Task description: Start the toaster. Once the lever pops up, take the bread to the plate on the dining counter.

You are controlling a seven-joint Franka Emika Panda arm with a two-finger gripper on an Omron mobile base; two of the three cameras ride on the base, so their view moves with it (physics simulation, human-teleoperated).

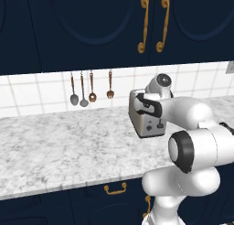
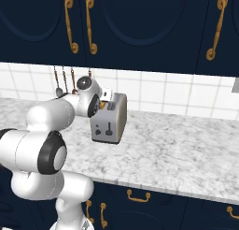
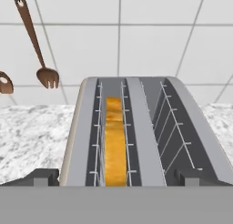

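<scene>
Gripper (image 3: 116, 180) wide open, holding nothing, above the toaster (image 3: 132, 127) on the worktop; bread (image 3: 115, 141) sits in its left slot; straddle the crust, close squarely.

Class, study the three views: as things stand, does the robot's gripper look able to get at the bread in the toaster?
Probably yes. The gripper hangs open just above the toaster, and the bread stands in its left slot with its golden top edge uncovered. It sits low between the slot wires, though.
</scene>
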